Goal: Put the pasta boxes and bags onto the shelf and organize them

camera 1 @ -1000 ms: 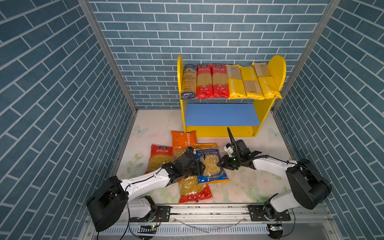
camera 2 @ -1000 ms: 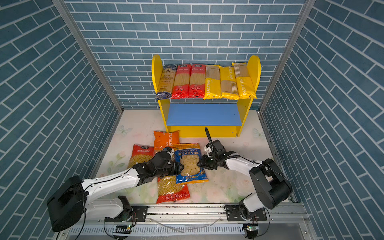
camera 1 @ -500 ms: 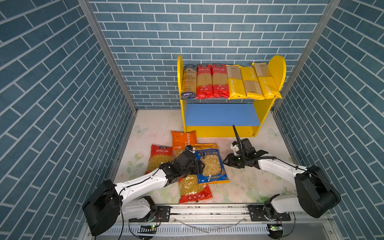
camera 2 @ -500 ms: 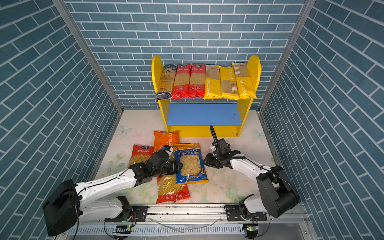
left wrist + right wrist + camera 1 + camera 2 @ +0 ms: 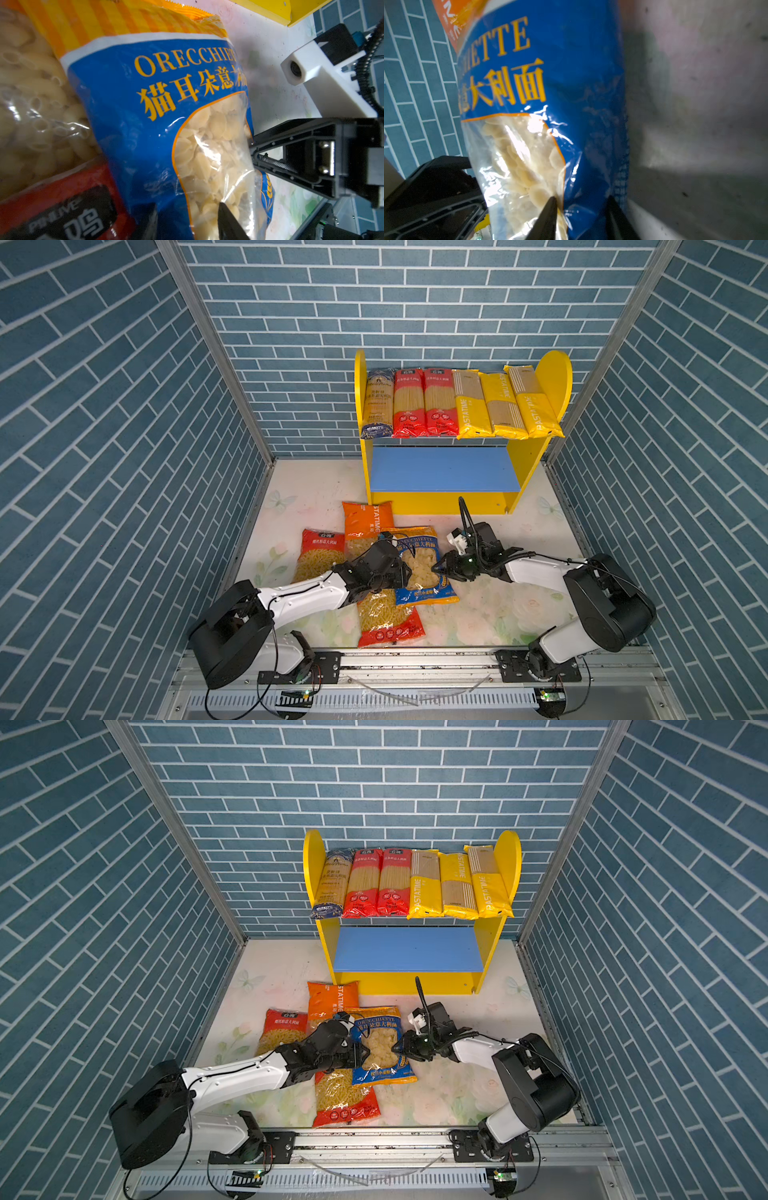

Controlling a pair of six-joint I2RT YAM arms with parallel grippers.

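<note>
Left gripper (image 5: 405, 572) of mine is part open over one side of the blue-yellow bag (image 5: 417, 545); my right gripper (image 5: 436, 568) is closing at the opposite side.

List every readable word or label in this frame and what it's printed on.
"ORECCHIETTE": blue-and-yellow bag, pieced together from both wrist views.
"猫耳朵意大利面": same bag, beneath that word.
"PASTATIME": yellow spaghetti packs.
"STATIME": orange bag; any earlier letters are not visible.
"PINLIVE": black label on a red bag.
Too small or blurred to read: print on the red spaghetti packs and dark blue spaghetti pack.
</note>
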